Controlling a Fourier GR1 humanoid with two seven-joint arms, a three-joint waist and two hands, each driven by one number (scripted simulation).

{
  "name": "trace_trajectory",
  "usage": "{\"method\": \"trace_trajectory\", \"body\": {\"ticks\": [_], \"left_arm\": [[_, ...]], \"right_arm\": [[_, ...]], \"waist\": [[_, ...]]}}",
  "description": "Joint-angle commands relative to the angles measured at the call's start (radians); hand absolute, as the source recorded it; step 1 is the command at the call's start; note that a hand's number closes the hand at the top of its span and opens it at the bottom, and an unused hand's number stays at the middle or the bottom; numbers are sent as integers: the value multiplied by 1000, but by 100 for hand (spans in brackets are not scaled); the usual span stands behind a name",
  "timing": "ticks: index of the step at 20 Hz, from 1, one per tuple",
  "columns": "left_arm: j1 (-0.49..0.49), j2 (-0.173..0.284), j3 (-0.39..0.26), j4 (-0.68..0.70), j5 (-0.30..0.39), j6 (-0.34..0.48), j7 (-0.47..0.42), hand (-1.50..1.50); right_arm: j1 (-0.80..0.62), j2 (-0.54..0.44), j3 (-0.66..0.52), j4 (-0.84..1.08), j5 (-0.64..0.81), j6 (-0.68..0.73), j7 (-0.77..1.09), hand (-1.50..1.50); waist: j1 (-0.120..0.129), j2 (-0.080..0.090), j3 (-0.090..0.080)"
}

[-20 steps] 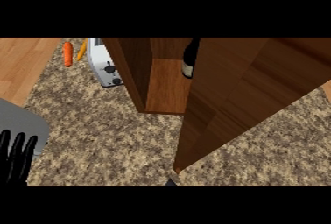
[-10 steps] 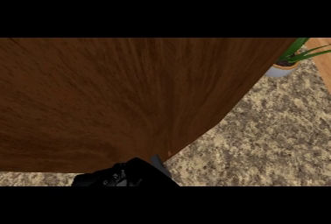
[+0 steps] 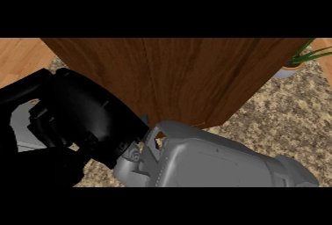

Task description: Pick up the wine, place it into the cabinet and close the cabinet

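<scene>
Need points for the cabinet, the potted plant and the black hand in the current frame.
cabinet [image 3: 175, 74]: head view, on the brown wood face that fills the upper middle.
potted plant [image 3: 293, 67]: head view, top right, on the pot's rim below the green leaves.
hand [image 3: 84, 118]: head view, left, on the black back of the hand.

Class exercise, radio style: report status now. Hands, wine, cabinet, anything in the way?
One black hand low left against the wooden cabinet, fingers unclear, which hand unclear. Wine out of sight. Potted plant far right, clear of the cabinet.

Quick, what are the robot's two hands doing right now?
Left hand: not in view.
Right hand: close to the cabinet; fingers cannot be told.
</scene>
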Motion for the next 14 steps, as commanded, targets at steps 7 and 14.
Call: {"method": "trace_trajectory", "body": {"ticks": [7,14], "left_arm": [[13,36,106,13,74,-68,39,-150],[22,32,168,12,85,-86,51,-150]], "right_arm": [[-123,2,-82,328,-449,395,35,150],[-181,-19,-180,647,-309,428,-229,150]], "waist": [[2,6,2],[-25,2,2]]}}
